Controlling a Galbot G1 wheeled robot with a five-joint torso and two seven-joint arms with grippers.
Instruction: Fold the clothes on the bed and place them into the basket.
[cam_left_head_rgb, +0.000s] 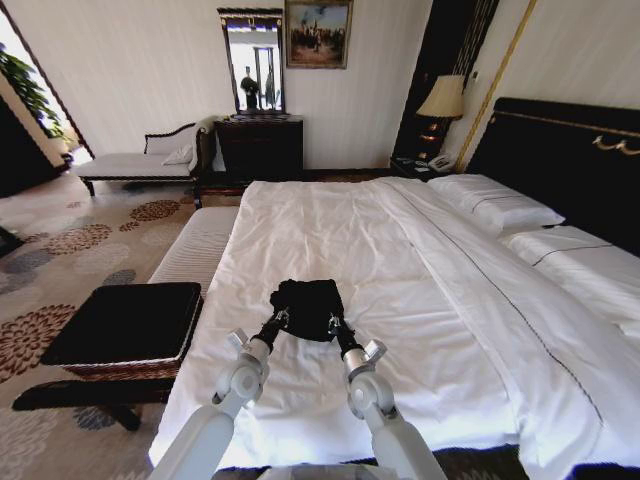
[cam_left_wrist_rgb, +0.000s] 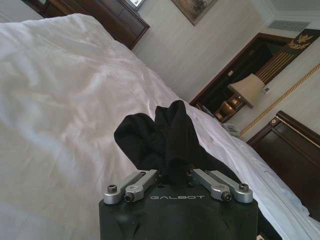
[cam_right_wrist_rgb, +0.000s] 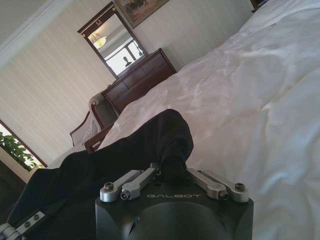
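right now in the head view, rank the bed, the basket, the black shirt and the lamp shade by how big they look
1. bed
2. basket
3. black shirt, bunched, held by the left pincer and right pincer
4. lamp shade, though it stands much farther back, so its true size is unsure

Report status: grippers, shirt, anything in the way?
Left gripper and right gripper both shut on shirt. Shirt bunched and held up over bed, near its edge. Basket beside bed on robot's left; nothing between.

Daylight from the left washes the bed (cam_left_head_rgb: 420, 300) white — corners bowed, dim.
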